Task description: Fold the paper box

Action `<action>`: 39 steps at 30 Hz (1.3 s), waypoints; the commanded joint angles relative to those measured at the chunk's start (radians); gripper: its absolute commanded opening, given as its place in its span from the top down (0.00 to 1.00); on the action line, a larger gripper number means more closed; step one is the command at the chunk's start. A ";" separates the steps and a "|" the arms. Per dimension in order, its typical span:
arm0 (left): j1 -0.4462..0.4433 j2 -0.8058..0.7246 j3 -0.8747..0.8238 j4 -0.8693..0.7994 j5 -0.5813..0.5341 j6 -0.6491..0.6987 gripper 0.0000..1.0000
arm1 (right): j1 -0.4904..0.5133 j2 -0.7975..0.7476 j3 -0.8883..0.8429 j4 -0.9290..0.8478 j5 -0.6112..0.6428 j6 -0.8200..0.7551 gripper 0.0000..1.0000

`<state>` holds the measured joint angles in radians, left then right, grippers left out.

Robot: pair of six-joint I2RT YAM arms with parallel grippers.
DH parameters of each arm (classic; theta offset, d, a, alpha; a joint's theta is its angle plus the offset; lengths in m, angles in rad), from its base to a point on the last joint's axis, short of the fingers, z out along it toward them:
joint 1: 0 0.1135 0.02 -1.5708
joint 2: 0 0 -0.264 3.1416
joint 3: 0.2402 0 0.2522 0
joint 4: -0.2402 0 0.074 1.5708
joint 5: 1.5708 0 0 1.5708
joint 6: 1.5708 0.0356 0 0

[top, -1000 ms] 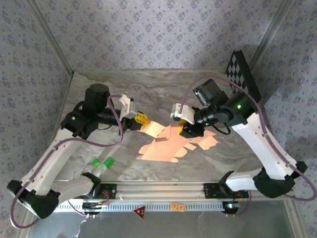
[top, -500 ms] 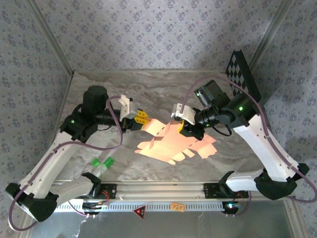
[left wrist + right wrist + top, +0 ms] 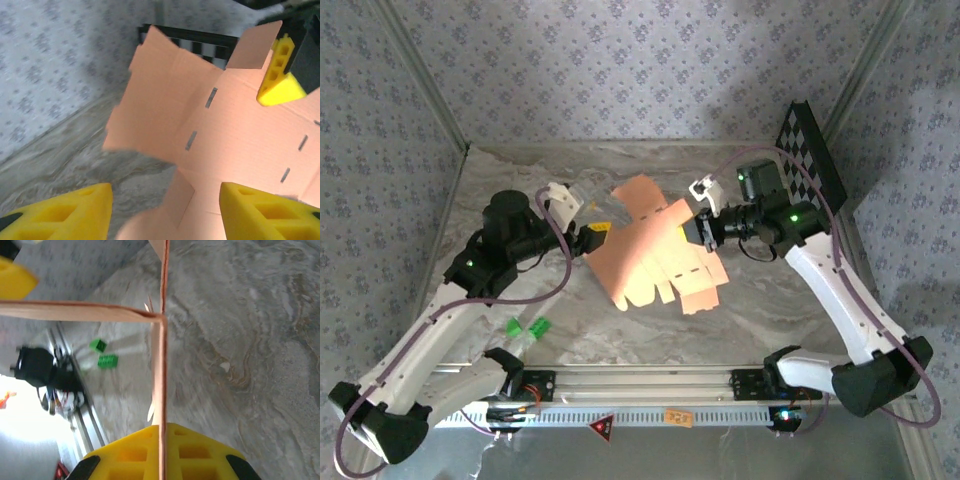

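While held aloft: paper box [image 3: 650, 255] over table [image 3: 770, 310], between arms, panels exposed for creasing.
Right gripper [image 3: 161, 432]: clamped on its edge as anchor.
Left gripper [image 3: 165, 205]: spread wide, empty, facing panels.

Table [image 3: 770, 315], grey marbled top: two small green pieces [image 3: 528, 328] are lying side by side at near left.

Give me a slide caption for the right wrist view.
Right gripper pinches the orange paper box edge-on over the marble table.
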<state>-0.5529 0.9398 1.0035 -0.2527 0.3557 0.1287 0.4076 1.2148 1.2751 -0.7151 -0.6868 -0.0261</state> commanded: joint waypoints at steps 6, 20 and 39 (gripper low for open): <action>0.024 -0.010 -0.131 0.136 -0.146 -0.283 0.37 | -0.080 0.089 -0.215 0.491 -0.138 0.537 1.00; 0.096 0.173 -0.317 0.202 -0.062 -0.683 0.44 | -0.092 0.347 -0.091 0.060 0.075 0.216 1.00; 0.086 0.154 -0.334 0.158 -0.110 -0.654 0.44 | 0.138 0.555 0.187 -0.255 0.597 -0.200 1.00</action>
<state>-0.4603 1.1366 0.6617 -0.0937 0.2607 -0.5472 0.5209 1.7443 1.4220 -0.8967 -0.1776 -0.1223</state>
